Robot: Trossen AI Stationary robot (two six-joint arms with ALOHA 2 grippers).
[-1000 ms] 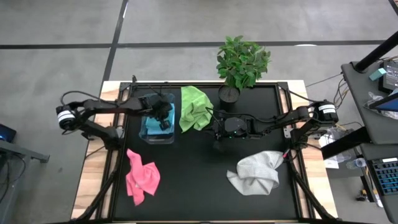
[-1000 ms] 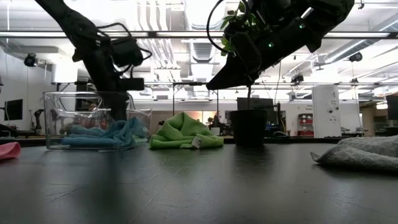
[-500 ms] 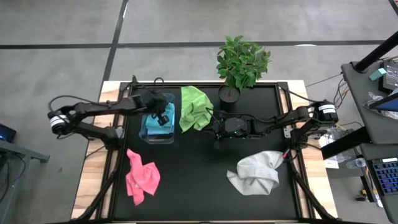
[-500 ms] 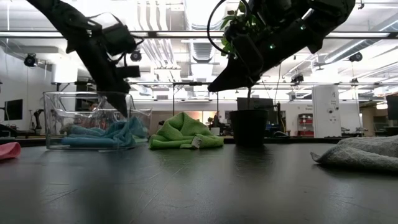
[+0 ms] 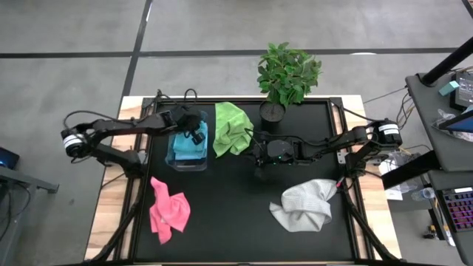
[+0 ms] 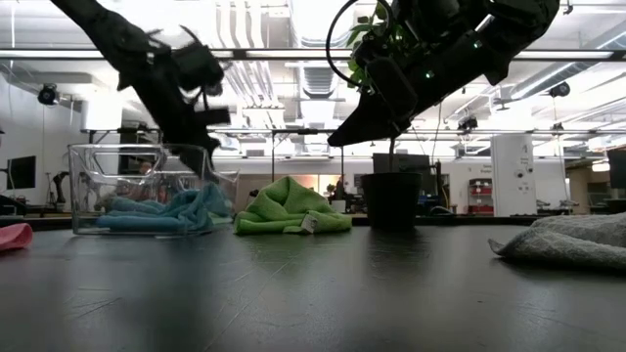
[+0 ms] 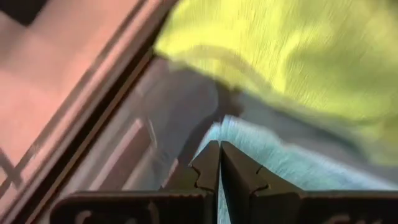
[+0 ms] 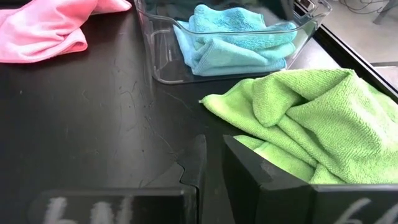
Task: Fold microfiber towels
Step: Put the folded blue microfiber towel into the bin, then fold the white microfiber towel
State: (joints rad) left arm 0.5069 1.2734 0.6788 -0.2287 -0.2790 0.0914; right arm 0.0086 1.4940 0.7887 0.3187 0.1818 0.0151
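Overhead, the left pincer [image 5: 198, 135] hangs above the clear plastic bin [image 5: 171, 164] at about ten o'clock on the black tabletop [image 5: 236, 214], its fingers pressed together and holding nothing. Light blue microfiber towels [image 5: 185, 150] lie bunched inside the bin. Just beside it, at twelve o'clock, a crumpled lime green microfiber towel [image 5: 230, 128] rests on the tabletop, with a green potted plant [image 5: 287, 74] at one o'clock. The right pincer [image 5: 259, 155] hovers near the centre, close to the green towel's edge, its fingers nearly shut with a slim gap and nothing between them. A rumpled pink microfiber towel [image 5: 168, 210] lies at eight o'clock, and a pale grey-white microfiber towel [image 5: 304, 205] sits in a loose heap at four o'clock, well apart from both arms.
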